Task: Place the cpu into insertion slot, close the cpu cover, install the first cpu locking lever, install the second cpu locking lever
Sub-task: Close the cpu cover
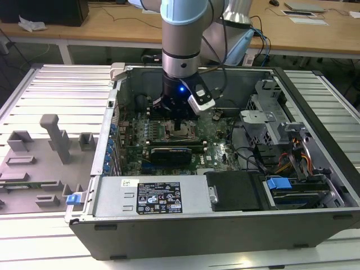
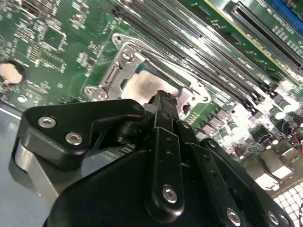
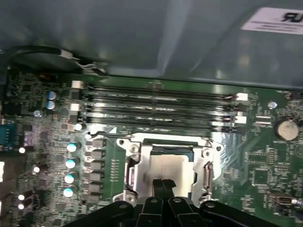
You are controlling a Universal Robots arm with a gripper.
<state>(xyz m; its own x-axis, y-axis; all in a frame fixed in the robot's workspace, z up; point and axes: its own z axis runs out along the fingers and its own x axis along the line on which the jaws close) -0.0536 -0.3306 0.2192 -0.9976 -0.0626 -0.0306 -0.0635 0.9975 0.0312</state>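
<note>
Exterior view, middle of the frame: the claw (image 1: 179, 125) is seen narrow, fingers (image 3: 157, 189) pinched together and empty, over the chip (image 3: 179, 166); force should be applied gently, straight down, centred.

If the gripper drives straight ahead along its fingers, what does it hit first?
Probably the cpu, its pale face framed by the cpu cover; the gripper sits right over it, gap unclear.

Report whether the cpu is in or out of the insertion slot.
In. In the first wrist view the cpu lies flat, silver face up, seated in the insertion slot, ringed by its metal frame.
</note>
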